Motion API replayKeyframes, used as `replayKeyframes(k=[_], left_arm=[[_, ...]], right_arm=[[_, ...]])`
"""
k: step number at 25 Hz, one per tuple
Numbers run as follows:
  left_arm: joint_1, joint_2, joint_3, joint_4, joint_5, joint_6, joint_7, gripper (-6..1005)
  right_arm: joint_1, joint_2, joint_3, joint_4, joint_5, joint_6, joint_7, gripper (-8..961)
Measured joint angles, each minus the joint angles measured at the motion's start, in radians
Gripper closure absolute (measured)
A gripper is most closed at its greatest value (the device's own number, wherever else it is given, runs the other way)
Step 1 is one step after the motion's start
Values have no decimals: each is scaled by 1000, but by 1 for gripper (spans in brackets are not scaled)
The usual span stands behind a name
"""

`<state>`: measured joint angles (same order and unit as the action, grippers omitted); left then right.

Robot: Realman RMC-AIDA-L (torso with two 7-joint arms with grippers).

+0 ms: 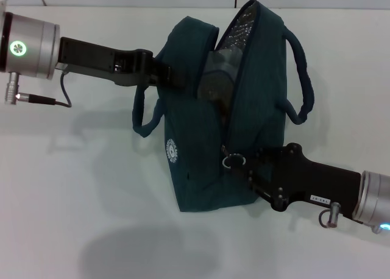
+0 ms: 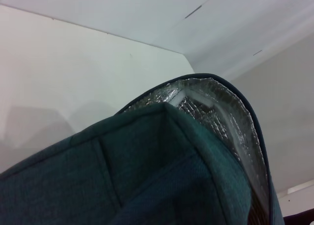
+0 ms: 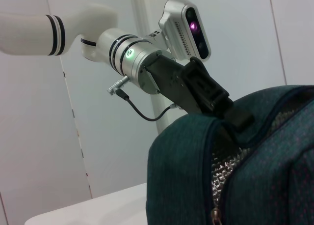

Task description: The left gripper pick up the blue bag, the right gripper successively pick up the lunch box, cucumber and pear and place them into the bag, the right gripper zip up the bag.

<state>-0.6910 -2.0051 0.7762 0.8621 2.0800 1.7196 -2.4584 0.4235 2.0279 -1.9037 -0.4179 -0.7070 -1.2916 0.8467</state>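
We appear near the end: at the table's [image 1: 73, 218] centre the blue bag [image 1: 201, 169] stands upright, dark teal, foil lining showing through its open mouth at 12 o'clock. The left gripper [image 1: 173, 76] clamps its rim from 9 o'clock. The right gripper [image 1: 244, 166] sits at the zipper's ring pull [image 1: 233, 161]; we cannot tell its grip.

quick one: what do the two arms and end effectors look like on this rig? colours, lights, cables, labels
Both end effectors, left and right, are black metal, each on a silver cylindrical joint. The left joint carries a green light, a silver plug and a thin black cable. The right joint glows bluish; its black link bears a small white label. The left arm upstream is white with black rings.
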Motion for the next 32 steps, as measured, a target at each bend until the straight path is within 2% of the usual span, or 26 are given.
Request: replayKeyframes(k=[4, 12, 23, 32], left_arm=[[0, 0, 0, 0, 0, 0, 2, 933], [3, 0, 0, 0, 0, 0, 4, 933], [8, 1, 0, 0, -2, 0, 4, 932], [10, 2, 0, 0, -1, -1, 9, 932]], right_arm=[[3, 0, 0, -1, -4, 0, -1, 766], [3, 0, -26, -8, -4, -2, -35, 937], [-6, 0, -17, -8, 3, -15, -38, 935], [-30, -10, 21, 28, 92, -166, -50, 935]])
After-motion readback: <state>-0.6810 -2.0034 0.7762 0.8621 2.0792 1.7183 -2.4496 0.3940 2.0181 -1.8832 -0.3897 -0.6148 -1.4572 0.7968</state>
